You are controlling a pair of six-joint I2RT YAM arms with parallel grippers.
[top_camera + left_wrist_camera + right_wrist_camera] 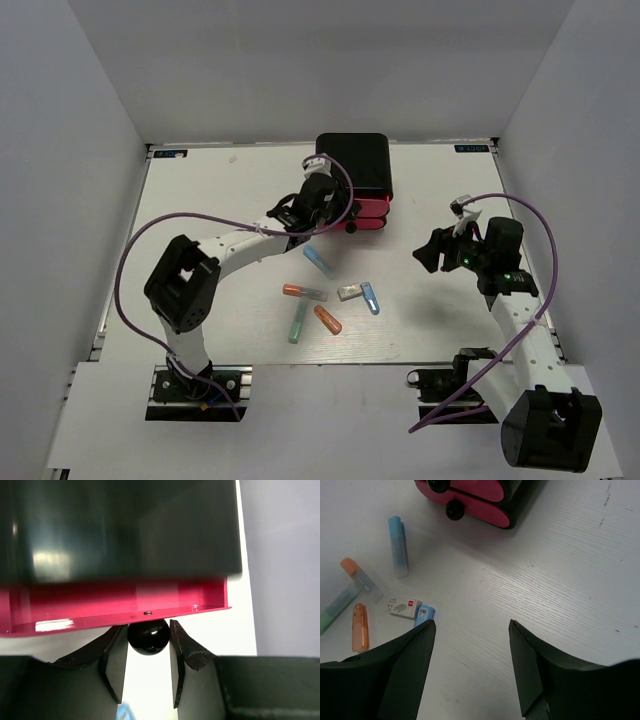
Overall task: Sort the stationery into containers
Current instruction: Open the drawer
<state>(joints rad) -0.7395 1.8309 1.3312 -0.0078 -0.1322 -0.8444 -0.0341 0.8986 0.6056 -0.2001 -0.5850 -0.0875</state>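
The black cabinet (pixel 352 163) stands at the back middle with pink drawers (pixel 372 212) facing me. My left gripper (pixel 322 212) is shut on a round black knob (pixel 148 637). That pink drawer (pixel 115 605) sits partly pulled out under the cabinet's black top (pixel 120 525). The stationery lies loose on the table: a light blue stick (pixel 318 261), an orange-capped stick (pixel 304 292), a teal stick (pixel 298 322), an orange stick (pixel 327 319), a white eraser (pixel 349 292) and a blue stick (pixel 371 297). My right gripper (pixel 432 250) is open and empty above bare table (pixel 471 625).
White walls close in the table on the left, back and right. The right wrist view shows the cabinet's two lower knobs (pixel 454 510), the light blue stick (pixel 398 553), the eraser (pixel 404 606) and the orange stick (pixel 360 627) left of my fingers.
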